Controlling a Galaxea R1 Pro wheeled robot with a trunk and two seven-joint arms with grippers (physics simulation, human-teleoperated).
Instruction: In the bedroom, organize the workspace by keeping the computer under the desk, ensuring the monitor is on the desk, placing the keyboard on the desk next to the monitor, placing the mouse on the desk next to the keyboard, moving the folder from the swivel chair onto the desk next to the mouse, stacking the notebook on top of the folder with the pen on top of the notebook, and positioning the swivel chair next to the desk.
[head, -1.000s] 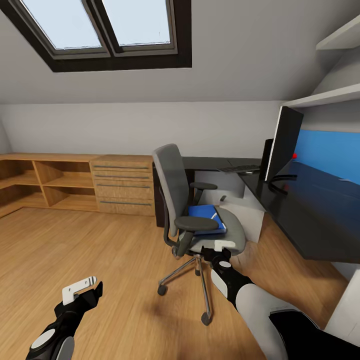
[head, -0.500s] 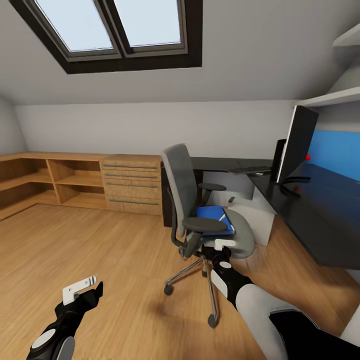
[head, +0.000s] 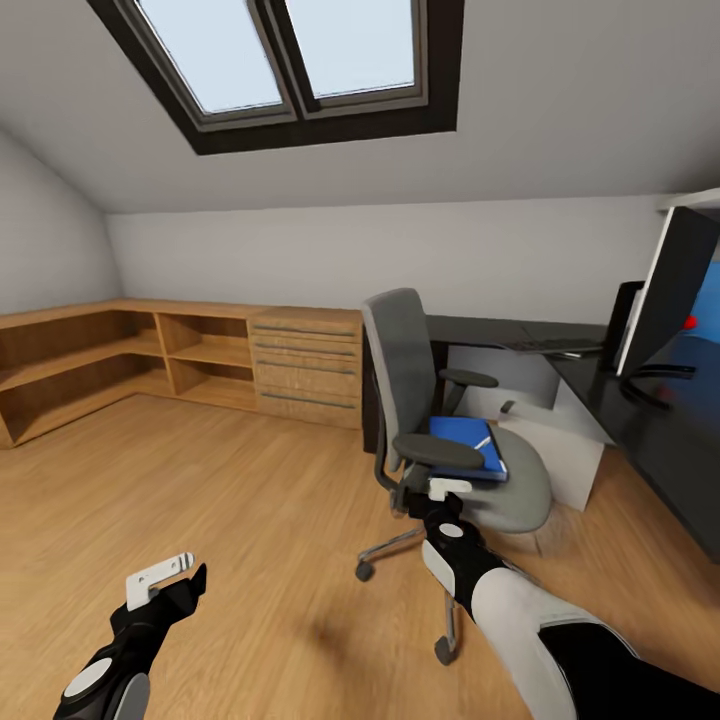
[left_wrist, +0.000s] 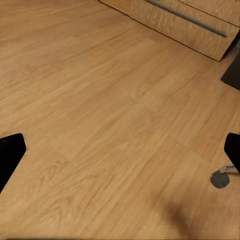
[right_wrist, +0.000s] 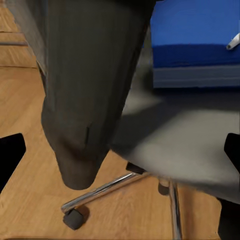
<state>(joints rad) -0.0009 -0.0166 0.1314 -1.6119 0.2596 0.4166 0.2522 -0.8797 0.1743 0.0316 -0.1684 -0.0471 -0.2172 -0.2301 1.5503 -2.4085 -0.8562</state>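
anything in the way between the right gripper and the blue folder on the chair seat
Yes. The swivel chair's near black armrest sits between the right gripper and the folder, overlapping the folder's near edge in the head view. In the right wrist view the armrest looms close beside the folder.

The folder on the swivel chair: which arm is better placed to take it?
The right. The right gripper is open at the swivel chair's near armrest, close to the folder on the seat. The left gripper hangs open over bare floor, well away from the chair.
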